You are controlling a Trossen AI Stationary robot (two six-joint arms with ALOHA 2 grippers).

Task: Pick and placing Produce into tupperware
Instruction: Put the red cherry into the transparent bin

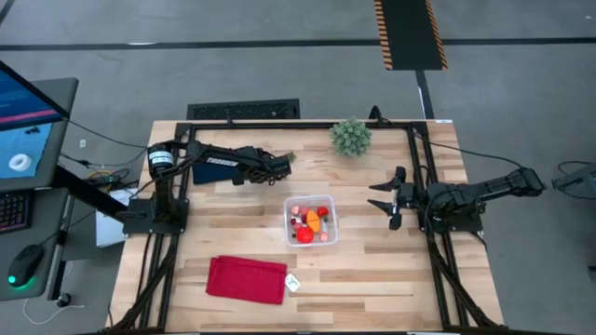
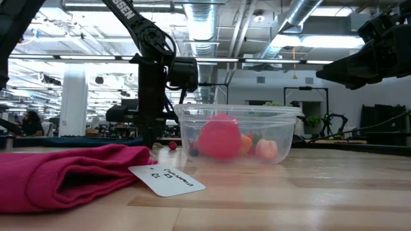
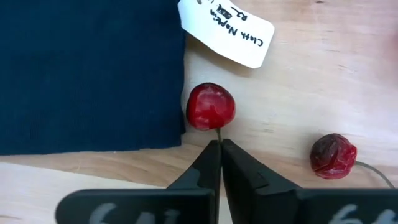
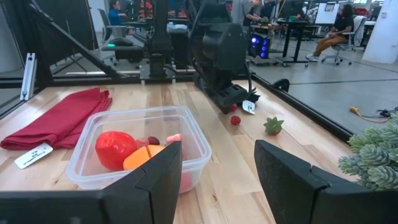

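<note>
Readable text: two items.
White tag [image 3: 226, 32] by the navy cloth [image 3: 87, 71] read "Cloth Napkin"; left arm [image 1: 219, 160] carried white lettering "TROSSEN"; other tag [image 2: 166, 179] illegible.

Red cherry [image 3: 211, 106] (darker one [image 3: 333, 155] nearby), navy cloth [image 3: 87, 68].

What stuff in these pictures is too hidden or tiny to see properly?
- How many pieces lie in the tupperware: too small from above; the low view's front pieces hide the rest.
- Navy cloth: cut off by the left wrist picture's edges.
- Left gripper, shut on the cherry stem: in the low view, the arm hides its grip.
</note>
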